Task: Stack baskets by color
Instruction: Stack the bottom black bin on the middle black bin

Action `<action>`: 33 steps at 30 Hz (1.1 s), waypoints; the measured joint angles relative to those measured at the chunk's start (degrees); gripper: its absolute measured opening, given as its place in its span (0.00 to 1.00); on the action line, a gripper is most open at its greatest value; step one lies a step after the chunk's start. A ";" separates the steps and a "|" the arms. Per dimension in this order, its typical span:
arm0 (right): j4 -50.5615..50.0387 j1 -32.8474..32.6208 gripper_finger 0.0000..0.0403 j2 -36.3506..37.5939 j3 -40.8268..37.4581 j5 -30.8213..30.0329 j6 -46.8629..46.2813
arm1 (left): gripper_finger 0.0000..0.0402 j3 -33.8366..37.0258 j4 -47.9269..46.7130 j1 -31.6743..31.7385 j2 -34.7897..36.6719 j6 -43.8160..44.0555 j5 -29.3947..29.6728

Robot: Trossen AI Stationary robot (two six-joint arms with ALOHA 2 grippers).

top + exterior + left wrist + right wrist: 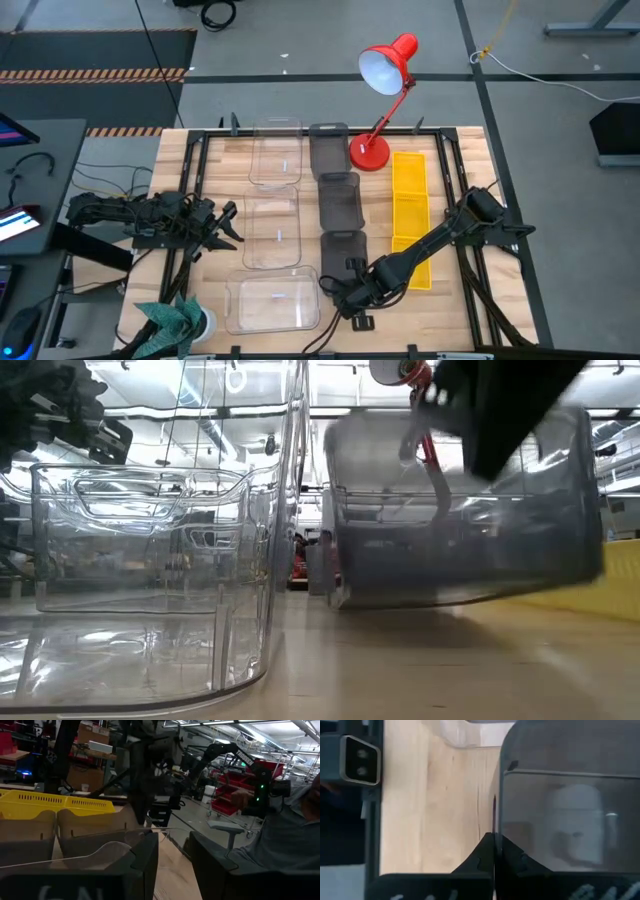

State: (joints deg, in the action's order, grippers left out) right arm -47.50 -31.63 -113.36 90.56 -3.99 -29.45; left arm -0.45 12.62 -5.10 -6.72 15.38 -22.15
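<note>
Three clear baskets (272, 230) stand in a column left of centre. Three dark grey baskets run beside them, and yellow baskets (411, 215) lie in a row to the right. My right gripper (345, 290) is shut on the nearest grey basket (342, 255), which sits tilted in the low view (470, 510). My left gripper (228, 225) waits open at the table's left side, touching nothing; its wrist view shows a gap between its fingers (172, 855). My right gripper pinches the near end wall (496, 815) of the nearest grey basket, one finger inside the basket and one outside. The fingers come steeply from above, slanting from the table's near right. The basket is tilted with its held end raised; whether its far end rests on the table, I cannot tell.
A red desk lamp stands on its base (368, 153) between the grey and yellow rows, its head (385, 65) beyond the far edge. A green bundle (175, 318) lies at the near left corner. Black frame rails (195, 175) border the table.
</note>
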 joint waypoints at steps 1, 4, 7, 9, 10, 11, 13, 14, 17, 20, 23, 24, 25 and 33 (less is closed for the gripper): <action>-2.41 -0.16 0.01 0.02 1.79 0.01 0.34 | 0.29 -0.02 -0.08 0.00 0.00 0.04 -0.02; -8.73 -0.68 0.01 0.05 7.31 -0.34 1.56 | 0.29 -0.01 -0.39 -0.01 0.00 0.00 -0.01; -14.50 -0.92 0.01 0.17 12.06 -1.71 2.94 | 0.29 0.00 -0.49 -0.02 -0.01 0.04 0.00; -18.25 -0.93 0.01 0.17 14.82 -3.22 3.88 | 0.29 0.00 -0.50 0.00 -0.02 -0.02 0.00; -19.95 -0.91 0.01 0.17 16.05 -4.37 4.36 | 0.29 -0.01 -0.52 -0.02 -0.02 0.02 0.00; -21.46 -0.91 0.01 0.17 17.06 -6.07 4.88 | 0.29 0.00 -0.50 -0.01 0.00 0.04 0.00; -24.26 -0.78 0.01 0.22 18.11 -9.71 6.04 | 0.29 -0.01 -0.51 0.00 -0.01 -0.01 0.00; -25.54 -0.47 0.01 0.22 18.20 -11.34 6.84 | 0.29 -0.02 -0.50 -0.01 0.00 0.00 0.00; -28.58 0.91 0.01 0.22 18.18 -13.93 8.91 | 0.29 0.00 -0.50 -0.02 -0.02 0.02 0.00; -28.73 2.89 0.01 0.24 17.22 -14.19 11.28 | 0.29 -0.02 -0.50 -0.01 0.00 0.03 0.00; -29.84 4.73 0.01 0.22 16.35 -14.46 13.26 | 0.29 -0.02 -0.50 0.00 -0.02 0.00 0.00; -30.09 5.44 0.01 0.22 16.03 -14.59 13.98 | 0.29 0.00 -0.50 0.00 -0.02 0.00 0.00; -30.42 6.12 0.01 0.22 15.70 -14.60 14.63 | 0.29 -0.02 -0.50 -0.02 -0.01 0.03 0.00; -25.52 12.25 0.01 5.95 8.31 -15.89 19.43 | 0.29 0.00 -0.48 -0.02 -0.02 0.00 0.00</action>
State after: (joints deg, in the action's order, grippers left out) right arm -73.02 -19.38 -107.41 98.87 -19.88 -10.02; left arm -0.45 12.14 -5.12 -6.74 15.38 -22.15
